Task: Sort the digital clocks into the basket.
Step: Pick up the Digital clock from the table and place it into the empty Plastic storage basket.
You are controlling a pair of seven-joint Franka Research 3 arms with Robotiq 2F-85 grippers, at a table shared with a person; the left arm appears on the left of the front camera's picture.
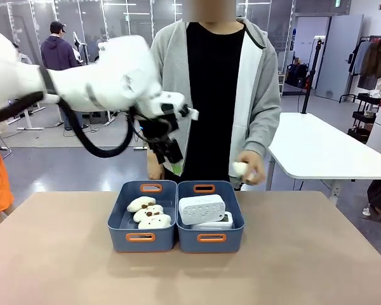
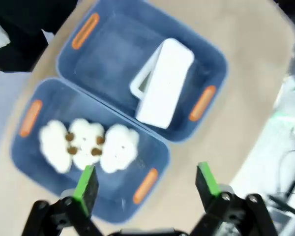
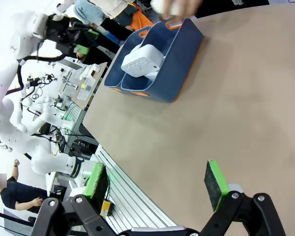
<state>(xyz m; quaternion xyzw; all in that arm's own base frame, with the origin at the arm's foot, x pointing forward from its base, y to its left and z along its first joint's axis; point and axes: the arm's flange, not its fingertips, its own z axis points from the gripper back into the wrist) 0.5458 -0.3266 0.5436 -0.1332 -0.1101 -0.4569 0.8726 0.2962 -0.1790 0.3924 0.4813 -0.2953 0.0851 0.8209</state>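
Left claw (image 1: 173,154) hangs wide and empty above the twin bins; right claw (image 3: 157,184) is wide too. Both digital clocks (image 1: 202,208) sit stacked in the right-hand basket (image 1: 211,239); sorting looks finished, so next is pulling clear.

A tan table (image 1: 63,267) carries two dark blue baskets (image 1: 211,238) (image 1: 141,236), side by side and touching, near its far edge.

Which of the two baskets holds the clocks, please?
The right basket in the front view: both white clocks lie stacked there; its twin holds plush toys.
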